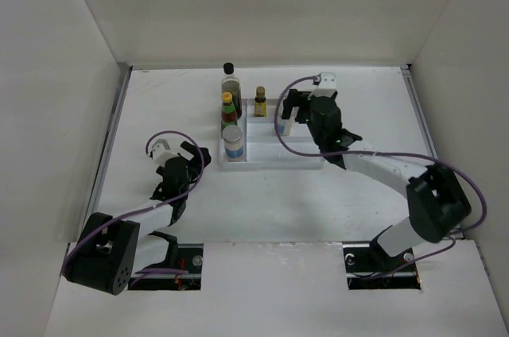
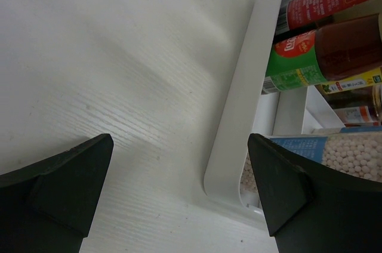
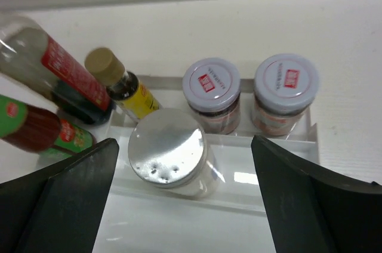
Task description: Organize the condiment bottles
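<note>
silver-lidded shaker (image 3: 168,148) between the wide-spread right jaws

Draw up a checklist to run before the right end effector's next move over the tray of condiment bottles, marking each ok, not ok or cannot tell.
1. The right end effector is open: ok.
2. The silver-lidded shaker lies between its fingers: ok.
3. Shaker upright in the white tray: ok.
4. Gap between shaker and the white-capped jars behind it: cannot tell.
5. Height of right end effector above shaker: cannot tell.
6. The left end effector is open and empty: ok.
</note>
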Controlling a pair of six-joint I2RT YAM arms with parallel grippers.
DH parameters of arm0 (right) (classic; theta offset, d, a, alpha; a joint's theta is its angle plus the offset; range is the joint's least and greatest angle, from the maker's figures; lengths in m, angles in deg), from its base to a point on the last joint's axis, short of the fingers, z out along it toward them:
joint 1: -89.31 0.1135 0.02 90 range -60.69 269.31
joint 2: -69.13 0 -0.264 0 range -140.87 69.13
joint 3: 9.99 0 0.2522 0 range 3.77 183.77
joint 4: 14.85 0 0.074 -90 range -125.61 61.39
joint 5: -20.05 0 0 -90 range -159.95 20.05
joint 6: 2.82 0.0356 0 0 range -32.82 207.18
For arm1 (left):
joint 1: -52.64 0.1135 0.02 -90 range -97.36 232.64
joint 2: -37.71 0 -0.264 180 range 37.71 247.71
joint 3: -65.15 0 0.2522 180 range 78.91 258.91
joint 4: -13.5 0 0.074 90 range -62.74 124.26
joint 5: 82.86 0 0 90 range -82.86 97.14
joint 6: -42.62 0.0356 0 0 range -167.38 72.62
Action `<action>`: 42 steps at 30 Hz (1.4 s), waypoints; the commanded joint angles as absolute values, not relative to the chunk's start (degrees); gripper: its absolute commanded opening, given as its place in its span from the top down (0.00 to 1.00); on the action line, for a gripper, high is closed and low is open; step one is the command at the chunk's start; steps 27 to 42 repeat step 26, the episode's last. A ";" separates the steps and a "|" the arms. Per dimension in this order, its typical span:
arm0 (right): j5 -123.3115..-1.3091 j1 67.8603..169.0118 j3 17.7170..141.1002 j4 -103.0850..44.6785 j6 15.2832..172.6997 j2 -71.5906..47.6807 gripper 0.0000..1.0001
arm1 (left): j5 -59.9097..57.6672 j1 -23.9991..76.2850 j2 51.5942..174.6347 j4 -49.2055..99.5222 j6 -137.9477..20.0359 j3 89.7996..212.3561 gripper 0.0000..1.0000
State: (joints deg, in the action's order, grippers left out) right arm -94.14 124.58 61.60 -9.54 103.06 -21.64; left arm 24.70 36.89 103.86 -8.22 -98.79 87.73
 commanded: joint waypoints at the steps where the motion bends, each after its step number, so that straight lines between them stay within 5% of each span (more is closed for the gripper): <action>1: -97.71 121.00 56.97 0.03 106.42 -11.58 0.00 | 25.33 37.57 102.75 -7.20 -98.18 91.03 0.00; 14: -107.75 106.41 25.14 7.08 130.32 1.72 0.00 | 28.23 38.27 102.92 -4.73 -97.47 92.00 0.00; 42: -105.46 109.56 27.14 7.95 128.67 -4.78 0.00 | 30.17 38.01 108.11 -5.87 -95.54 93.85 0.00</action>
